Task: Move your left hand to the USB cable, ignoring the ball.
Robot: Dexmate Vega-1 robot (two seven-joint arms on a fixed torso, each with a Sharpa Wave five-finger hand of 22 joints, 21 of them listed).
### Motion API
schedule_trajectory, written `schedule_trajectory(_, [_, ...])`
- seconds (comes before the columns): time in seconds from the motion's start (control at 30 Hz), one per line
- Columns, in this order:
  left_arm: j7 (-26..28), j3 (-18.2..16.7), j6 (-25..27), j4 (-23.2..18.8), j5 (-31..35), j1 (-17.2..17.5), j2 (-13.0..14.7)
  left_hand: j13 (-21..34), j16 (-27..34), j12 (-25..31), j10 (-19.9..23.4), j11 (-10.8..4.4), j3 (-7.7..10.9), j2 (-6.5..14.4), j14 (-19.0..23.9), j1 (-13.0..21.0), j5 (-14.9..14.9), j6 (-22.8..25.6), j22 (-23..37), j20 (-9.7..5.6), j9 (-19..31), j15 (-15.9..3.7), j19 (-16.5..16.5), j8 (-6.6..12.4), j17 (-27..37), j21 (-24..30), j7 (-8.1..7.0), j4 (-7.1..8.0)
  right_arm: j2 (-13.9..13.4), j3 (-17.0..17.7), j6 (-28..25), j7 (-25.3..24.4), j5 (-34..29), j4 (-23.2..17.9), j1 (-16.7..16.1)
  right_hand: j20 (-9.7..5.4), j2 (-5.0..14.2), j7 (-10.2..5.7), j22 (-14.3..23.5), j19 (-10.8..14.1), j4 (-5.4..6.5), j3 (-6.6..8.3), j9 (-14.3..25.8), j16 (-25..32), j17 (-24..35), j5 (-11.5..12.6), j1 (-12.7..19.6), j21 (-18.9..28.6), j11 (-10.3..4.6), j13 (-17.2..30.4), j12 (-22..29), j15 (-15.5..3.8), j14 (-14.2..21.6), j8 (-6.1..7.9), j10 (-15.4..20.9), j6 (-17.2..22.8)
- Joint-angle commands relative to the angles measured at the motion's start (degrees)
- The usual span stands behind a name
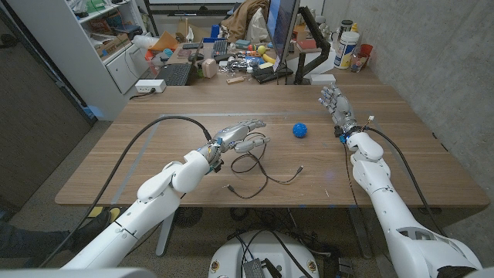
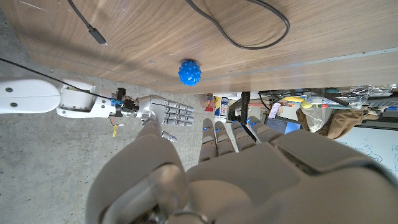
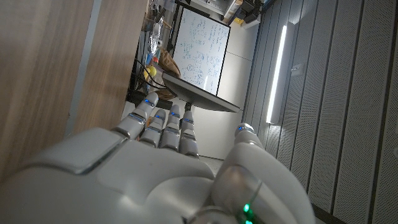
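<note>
**Left hand poised over the USB cable, ball lying beyond**

The left hand [image 1: 241,133] hangs above the middle of the desk [image 1: 154,154], fingers spread and extended toward the right edge, holding nothing. The black USB cable [image 1: 258,171] lies loosely coiled on the desk surface just beneath and on the near side of this hand, its loops trailing toward the near edge, with one plug end [image 1: 299,169] pointing toward the right edge and another end [image 1: 228,186] closer to the near edge. From the head view, the fingertips appear to overlap the upper loop of the cable; they do not touch it. The blue spiked ball [image 1: 299,130] sits apart from the cable, toward the right of the hand and nearer the far edge. In the left wrist view, the ball [image 2: 189,72] lies directly ahead of the outstretched fingers [image 2: 219,140], with a cable loop [image 2: 249,28] beyond. The right hand [image 1: 337,104] stands near the far right corner, fingers open and straight, gripping nothing.

The chief risk is overshoot: the fingers point roughly toward the ball, so any further forward reach could carry the hand past the cable to the wrong object. A descent with spread fingers might also snag a loop and drag the light cable across the desk.
</note>
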Motion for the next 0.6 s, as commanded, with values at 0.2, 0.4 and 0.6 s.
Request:
schedule_trajectory(0.2, [-1.0, 2.2, 1.8, 1.4, 2.8, -1.7, 0.3, 0.2, 0.1, 0.3, 0.4, -0.40, 0.02, 0.1, 0.7, 0.7, -0.2, 0.8, 0.1, 0.39, 0.2, -0.03, 0.0, 0.40, 0.1, 0.2, 0.00, -0.30, -0.3, 0.0, -0.8, 0.1, -0.2, -0.1, 0.2, -0.63, 0.50, 0.05, 0.1, 0.7, -0.24, 0.14, 0.1, -0.1, 0.2, 0.3, 0.2, -0.3, 0.04, 0.3, -0.2, 0.27, 0.5, -0.08, 0.4, 0.6])
schedule_trajectory(0.4, [-1.6, 3.1, 2.6, 2.2, 3.4, -2.4, 0.2, 0.2, 0.1, 0.3, 0.6, -0.49, 0.04, 0.2, 0.7, 0.8, -0.3, 1.1, 0.2, 0.40, 0.2, -0.09, 0.1, 0.43, 0.1, 0.3, -0.15, -0.33, -0.2, 0.0, -0.6, 0.4, -0.2, 0.6, 0.5, -0.62, 0.51, 0.07, 0.1, 0.7, -0.27, 0.11, 0.1, -0.1, 0.2, 0.3, 0.2, -0.4, -0.06, 0.3, -0.2, 0.31, 0.5, -0.09, 0.4, 0.6])
schedule_trajectory(0.6, [-1.8, 3.8, 3.2, 2.7, 3.8, -2.8, 0.1, 0.2, 0.2, 0.3, 0.7, -0.52, 0.06, 0.3, 0.9, 0.9, -0.3, 1.3, 0.2, 0.38, 0.2, -0.13, 0.1, 0.42, 0.1, 0.3, -0.15, -0.37, -0.1, 0.1, -0.6, 0.5, -0.2, 1.0, 0.6, -0.62, 0.54, 0.08, 0.1, 0.8, -0.30, 0.10, 0.1, -0.1, 0.2, 0.3, 0.2, -0.5, -0.01, 0.3, -0.2, 0.33, 0.5, -0.09, 0.4, 0.6])
